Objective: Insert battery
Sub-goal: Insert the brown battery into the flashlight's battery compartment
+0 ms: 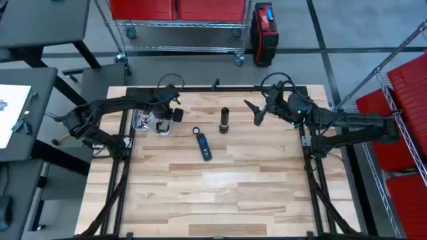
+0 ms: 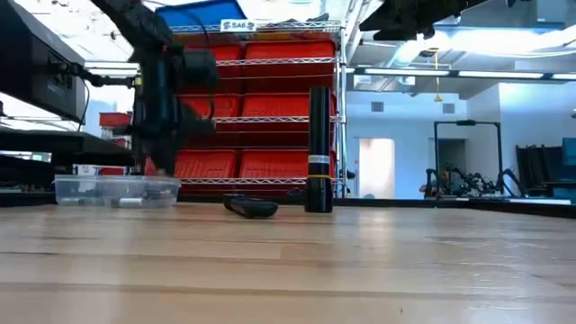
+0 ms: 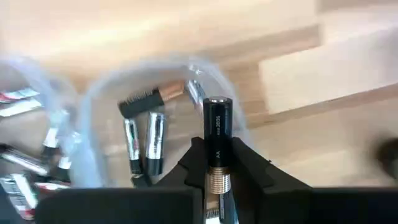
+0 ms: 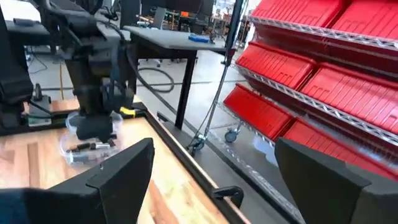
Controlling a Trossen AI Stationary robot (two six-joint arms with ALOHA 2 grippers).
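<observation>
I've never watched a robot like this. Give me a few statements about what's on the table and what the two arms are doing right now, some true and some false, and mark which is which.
1. The left gripper holds a battery between its fingers. True.
2. The clear container is empty. False: several more batteries lie in it.
3. The black flashlight body stands upright on the table. True.
4. The right gripper is clamped on the flashlight body. False: it is open, holds nothing, and hangs in the air to the side of it.
5. A small dark blue device lies flat on the table near the flashlight body. True.
</observation>
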